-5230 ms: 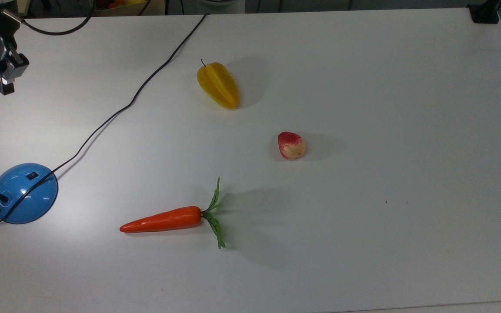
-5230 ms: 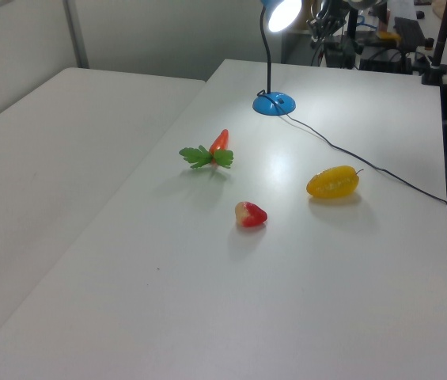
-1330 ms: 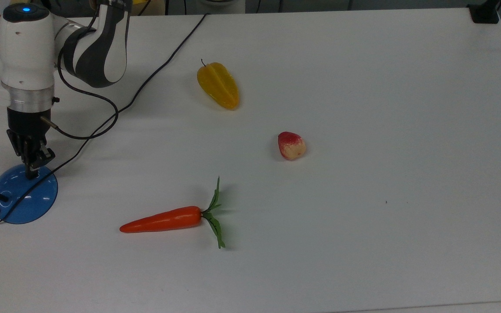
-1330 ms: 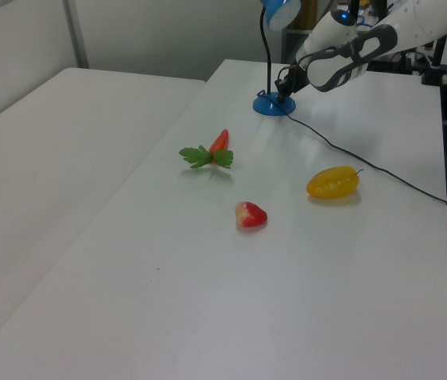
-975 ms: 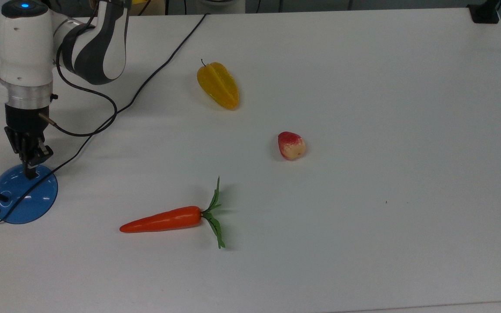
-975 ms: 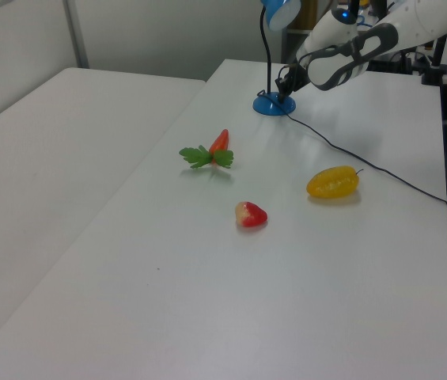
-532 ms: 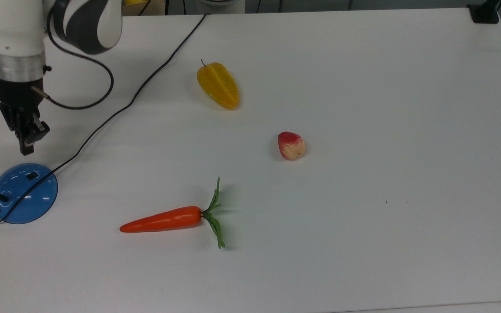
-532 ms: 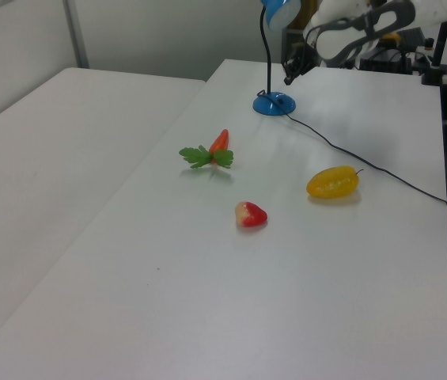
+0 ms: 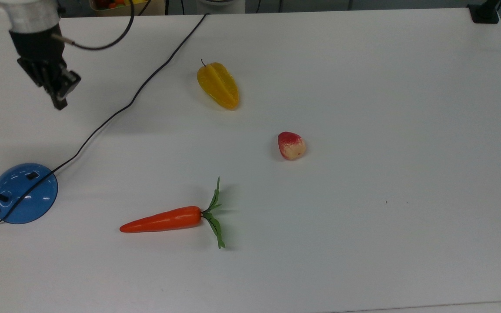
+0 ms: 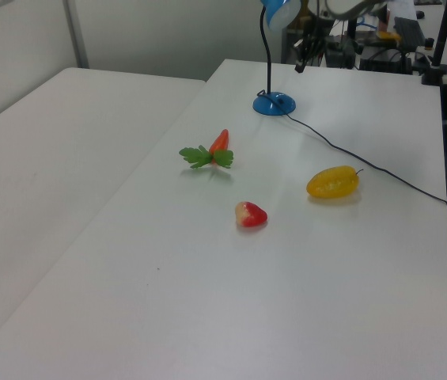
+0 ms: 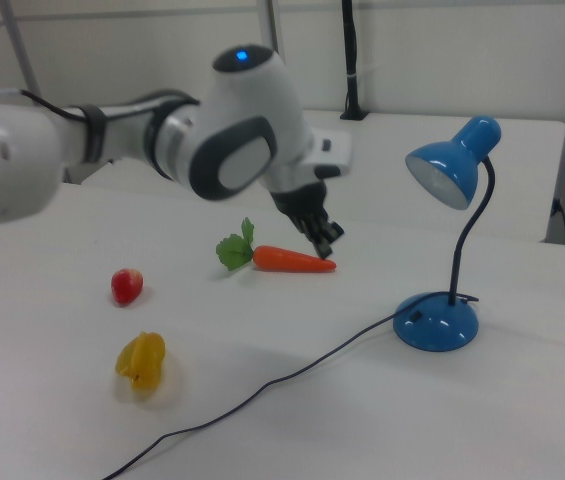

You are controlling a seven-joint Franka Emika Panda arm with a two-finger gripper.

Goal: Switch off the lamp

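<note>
top: gripper (image 9: 60,102) lifted off lamp (image 9: 23,193), now at its 12, fingers look pinched, empty | left: shade (image 10: 278,12) dark vs lit earlier | right: bulb prob off, lamp at 3 → task likely done

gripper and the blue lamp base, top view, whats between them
Bare white table for the most part. In the top view the lamp's black cord runs just beside the line from the gripper to the lamp base.

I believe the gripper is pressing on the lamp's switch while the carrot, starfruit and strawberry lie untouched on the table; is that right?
Not quite: the gripper is raised clear of the lamp, not pressing its switch, as the top view shows. The carrot, starfruit and strawberry do lie untouched on the table.
</note>
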